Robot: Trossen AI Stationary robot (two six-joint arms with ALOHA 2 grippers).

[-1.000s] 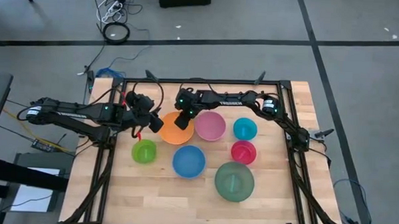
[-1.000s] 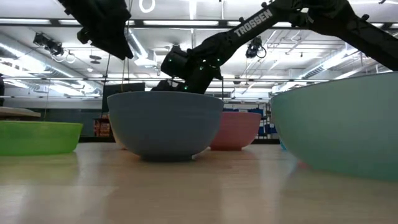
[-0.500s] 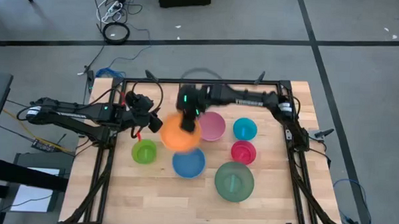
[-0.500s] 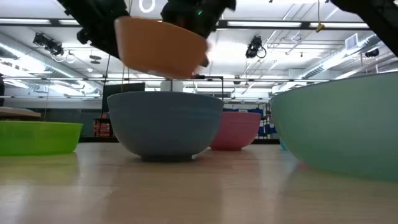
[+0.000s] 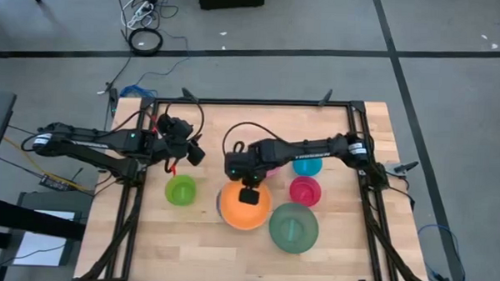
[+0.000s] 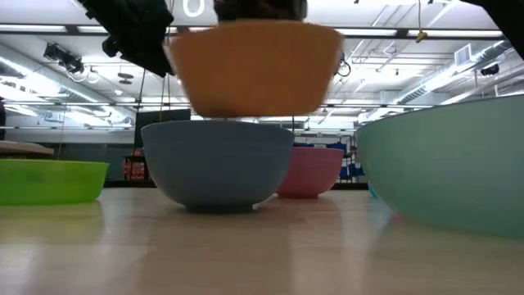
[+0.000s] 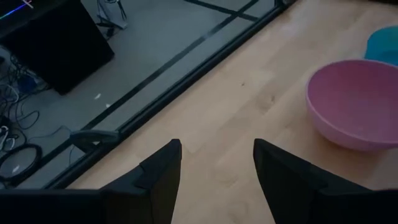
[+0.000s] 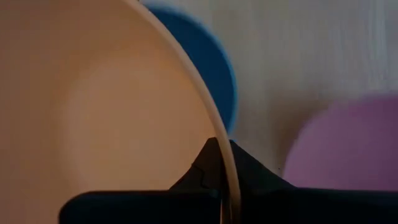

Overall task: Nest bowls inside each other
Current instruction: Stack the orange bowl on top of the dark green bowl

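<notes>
My right gripper is shut on the orange bowl, which hangs over the blue bowl. From above, only a sliver of the blue bowl shows. On their bases on the table stand the lime green bowl, the pink bowl, the cyan bowl, the magenta-red bowl and the dull green bowl. My left gripper waits open at the far left, above the table, with nothing between its fingers. My right gripper pinches the orange bowl's rim, one finger inside the bowl and one outside. The fingers come from above, pointing down. The bowl is lifted clear, mouth up and about level, just above the blue bowl.
The dark frame rails run along the table's edges. Bare wood lies along the near edge and at the far middle. The right arm reaches across the pink and cyan bowls.
My right gripper has lifted the orange bowl off the table at the far middle and carried it up and toward the near edge. The bowl was tipped on the way and now hangs about level above the blue bowl. The pink bowl is partly covered by the arm.
</notes>
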